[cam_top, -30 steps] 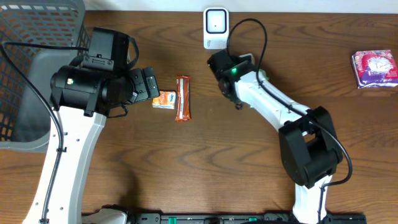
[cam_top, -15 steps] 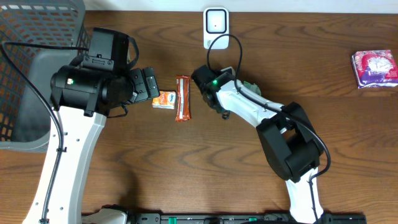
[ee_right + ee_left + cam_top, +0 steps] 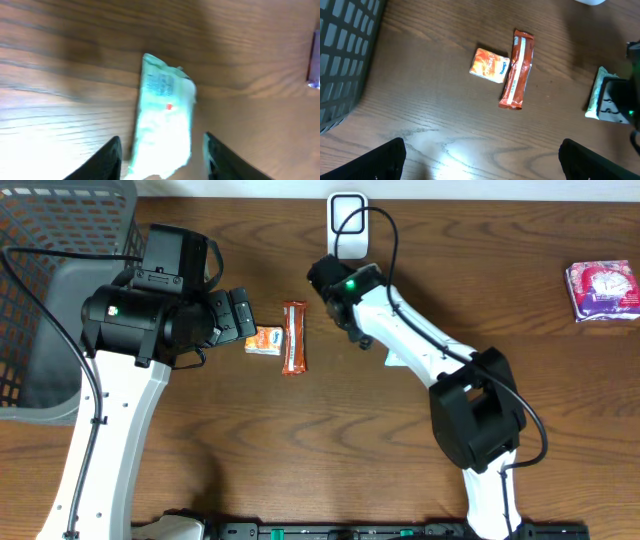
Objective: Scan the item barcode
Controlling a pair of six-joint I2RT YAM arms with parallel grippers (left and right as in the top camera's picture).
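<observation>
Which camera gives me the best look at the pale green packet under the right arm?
Right wrist: the pale green packet sits mid-frame between the right gripper fingers, its print blurred. Left wrist shows it at the right edge, partly covered by the right arm. Overhead shows only a sliver under that arm.

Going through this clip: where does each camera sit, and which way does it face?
Overhead: fixed above the table, looking straight down; both arms show, with basket and scanner.
Left wrist: on the left arm, facing down at the orange packet and bar; left gripper fingers open at the bottom corners.
Right wrist: on the right arm, facing down at the green-white packet; right gripper fingers flank it, apart.
Shared: left wrist and overhead both see orange packet and bar; the green-white packet appears in all three.
</observation>
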